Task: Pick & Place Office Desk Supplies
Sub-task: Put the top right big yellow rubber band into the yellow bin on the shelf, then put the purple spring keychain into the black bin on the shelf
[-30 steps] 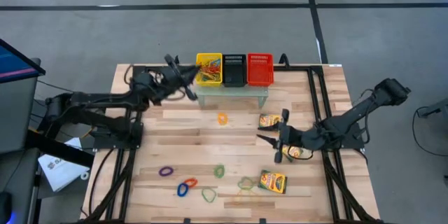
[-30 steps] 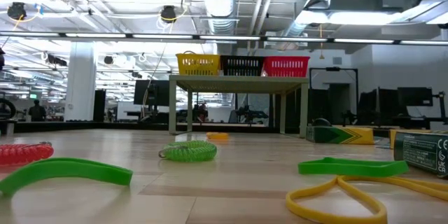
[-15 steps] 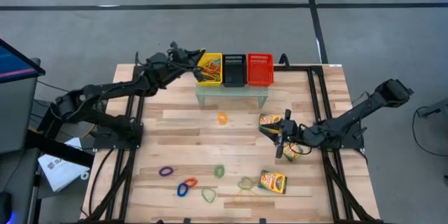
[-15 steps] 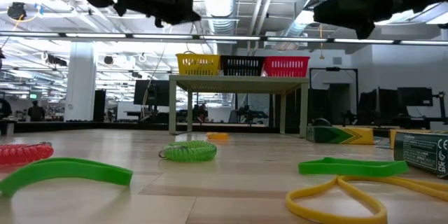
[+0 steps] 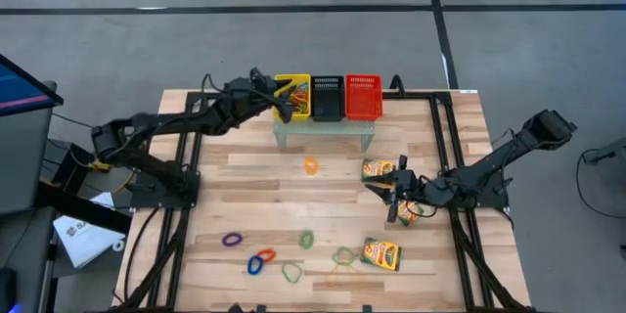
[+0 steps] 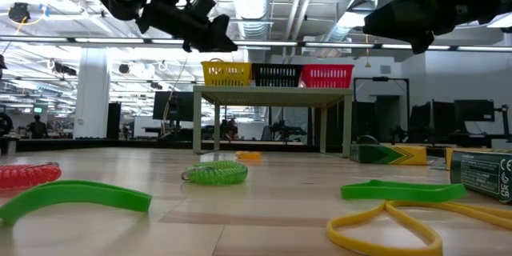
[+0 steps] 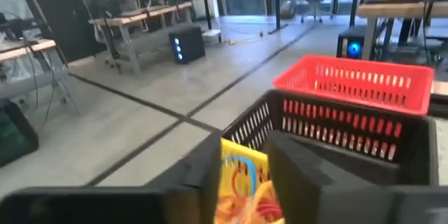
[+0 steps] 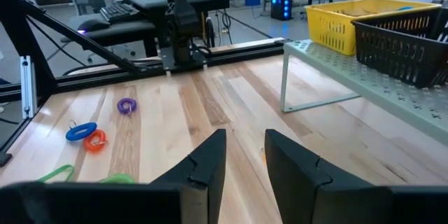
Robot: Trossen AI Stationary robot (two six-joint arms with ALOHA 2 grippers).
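My left gripper point(image 5: 284, 106) hangs open over the yellow basket point(image 5: 291, 96). In the left wrist view its fingers frame the basket's orange and red bands point(image 7: 245, 196). My right gripper point(image 5: 395, 194) is open and holds nothing, well above the table. It sits between a crayon box point(image 5: 378, 168) and another point(image 5: 416, 212) that is partly under the arm. A third box point(image 5: 381, 253) lies flat nearer the front. Loose bands lie flat on the wood: orange point(image 5: 310, 165), purple point(image 5: 232, 239), blue and red point(image 5: 259, 259), green point(image 5: 306, 239) and yellow point(image 5: 337, 274).
The yellow, black point(image 5: 327, 98) and red point(image 5: 363, 97) baskets stand side by side on a low grey-green stand point(image 5: 323, 132) at the table's far edge. Black rails point(image 5: 445, 147) run along the table's left and right sides. Bare wood lies between the stand and the bands.
My left gripper has reached toward the table's right and far edge, from beside the stand's left end to above the yellow basket. My right gripper has come down a little, staying by the crayon boxes.
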